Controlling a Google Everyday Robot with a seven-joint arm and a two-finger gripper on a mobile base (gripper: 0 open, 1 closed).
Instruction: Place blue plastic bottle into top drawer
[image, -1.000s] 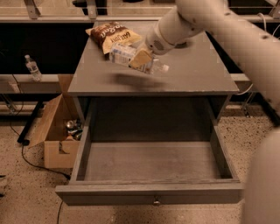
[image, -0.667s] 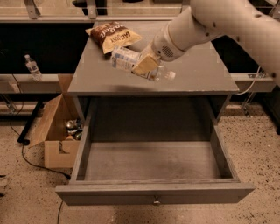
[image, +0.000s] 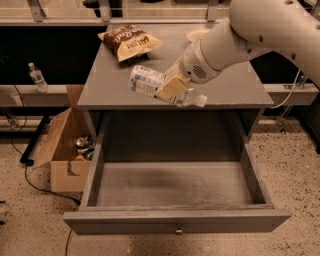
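We see end effector (image: 172, 89) clamped on bottle (image: 144, 80), bottle sideways over bench (image: 235, 85) front edge, drawer (image: 175, 221) open below

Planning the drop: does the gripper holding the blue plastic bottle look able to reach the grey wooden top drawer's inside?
Likely yes: gripper, shut on the blue plastic bottle, hangs over the tabletop edge; the top drawer stands open.

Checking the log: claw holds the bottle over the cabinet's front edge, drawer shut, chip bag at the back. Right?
No: the drawer is open and empty, per the camera view. The rest stands: the claw holds the bottle over the cabinet's front edge, chip bag at the back.
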